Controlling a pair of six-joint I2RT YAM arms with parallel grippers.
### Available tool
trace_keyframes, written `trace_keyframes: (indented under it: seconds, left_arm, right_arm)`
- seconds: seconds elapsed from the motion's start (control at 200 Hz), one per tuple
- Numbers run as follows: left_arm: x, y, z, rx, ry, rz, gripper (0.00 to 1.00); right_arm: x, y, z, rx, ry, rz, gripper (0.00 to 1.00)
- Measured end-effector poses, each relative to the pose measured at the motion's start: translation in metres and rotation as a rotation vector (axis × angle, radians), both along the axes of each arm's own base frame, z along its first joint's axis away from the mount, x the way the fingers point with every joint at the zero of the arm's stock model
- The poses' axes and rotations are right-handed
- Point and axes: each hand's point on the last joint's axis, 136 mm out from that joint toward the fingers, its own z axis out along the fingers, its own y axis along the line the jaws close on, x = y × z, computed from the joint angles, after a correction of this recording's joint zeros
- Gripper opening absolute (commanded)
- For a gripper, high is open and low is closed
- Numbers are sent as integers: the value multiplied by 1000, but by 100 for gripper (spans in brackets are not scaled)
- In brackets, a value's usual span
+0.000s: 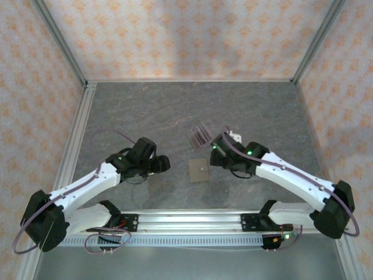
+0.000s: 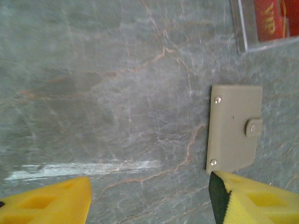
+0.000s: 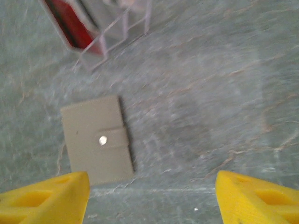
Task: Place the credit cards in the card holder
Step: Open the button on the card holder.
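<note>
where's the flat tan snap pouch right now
In the top view the flat tan pouch lies centre-frame, just on the near side of the clear acrylic stand.

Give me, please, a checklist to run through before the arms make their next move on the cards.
1. The card holder lies flat on the table, touched by neither gripper: ok.
2. The card holder is open for loading: not ok; its snap tab lies fastened across the front.
3. The credit cards are reachable: ok, standing in the clear stand beyond the holder.
4. The left gripper is empty, jaws apart: ok.
5. The right gripper is empty, jaws apart: ok.
6. Number of cards in the stand: cannot tell.
</note>
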Motion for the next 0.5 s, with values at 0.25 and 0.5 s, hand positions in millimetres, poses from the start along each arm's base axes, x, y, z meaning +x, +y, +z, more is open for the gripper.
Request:
trace_keyframes:
  seconds: [0.25, 0.5]
  left_arm:
    - [-2, -32, -16, -4, 40, -83, 55]
    - [5, -74, -20, -10, 44, -161, 47]
  right_arm:
    - [-15, 43, -28, -3, 57, 76, 53]
    - [-22, 60, -54, -33, 114, 111, 47]
